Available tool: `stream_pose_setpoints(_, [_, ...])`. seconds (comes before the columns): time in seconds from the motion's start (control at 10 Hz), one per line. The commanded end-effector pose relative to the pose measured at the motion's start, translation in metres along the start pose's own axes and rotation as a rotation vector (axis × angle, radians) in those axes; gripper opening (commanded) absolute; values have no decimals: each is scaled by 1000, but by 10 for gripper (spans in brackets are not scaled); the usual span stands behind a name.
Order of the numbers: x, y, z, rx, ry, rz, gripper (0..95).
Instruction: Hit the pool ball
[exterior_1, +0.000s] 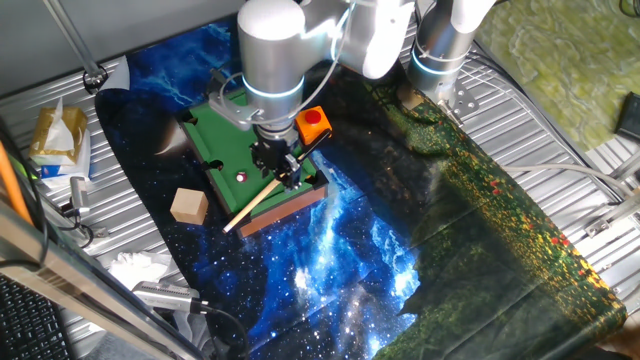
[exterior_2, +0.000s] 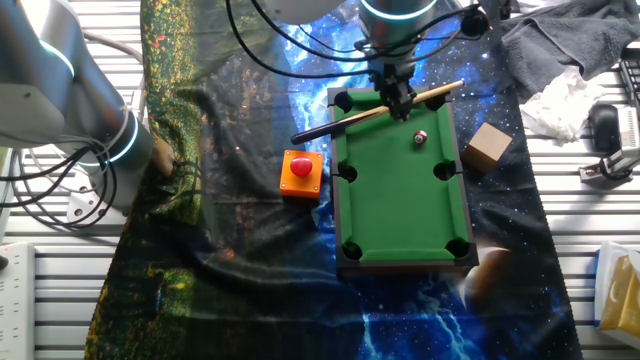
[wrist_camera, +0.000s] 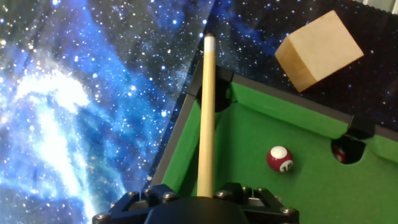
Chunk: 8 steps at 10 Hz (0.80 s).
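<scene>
Clearly, the gripper (wrist_camera: 205, 202) is clenching a stiff wooden cue stick (wrist_camera: 206, 112) near its middle. Light, glossy and free-rolling, the pool ball (wrist_camera: 280, 159) is sitting beside the cue, probably needing just a gentle tap.

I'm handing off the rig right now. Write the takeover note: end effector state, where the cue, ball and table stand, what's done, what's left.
End effector: shut on the cue stick, held over one short end of the mini pool table.
Cue: lies across that end rail, its pale tip poking out past the table's edge over the galaxy cloth.
Pool ball: on the green felt beside the cue, apart from it, near a side pocket that seems to hold another ball.
Nearby, off the table: wooden cube, orange button block.
Done: cue grasped.
Left: aim the cue at the ball and strike it.
</scene>
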<state>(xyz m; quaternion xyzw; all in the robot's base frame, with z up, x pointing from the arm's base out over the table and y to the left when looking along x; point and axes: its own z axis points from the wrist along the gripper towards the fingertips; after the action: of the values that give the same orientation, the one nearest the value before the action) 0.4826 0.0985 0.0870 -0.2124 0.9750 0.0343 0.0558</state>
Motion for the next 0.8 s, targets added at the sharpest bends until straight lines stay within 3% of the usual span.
stream_pose_setpoints(0.1, [1, -2, 1, 4, 2, -7, 570])
stream_pose_setpoints(0.3, [4, -4, 6, 3, 0, -14, 570])
stream_pose_setpoints(0.4, [4, -4, 8, 3, 0, -15, 380])
stream_pose_setpoints(0.5, [5, -4, 10, 3, -2, -15, 380])
stream_pose_setpoints(0.7, [5, -4, 10, 11, -6, -7, 0])
stream_pose_setpoints(0.8, [5, -4, 10, 13, -5, -3, 0])
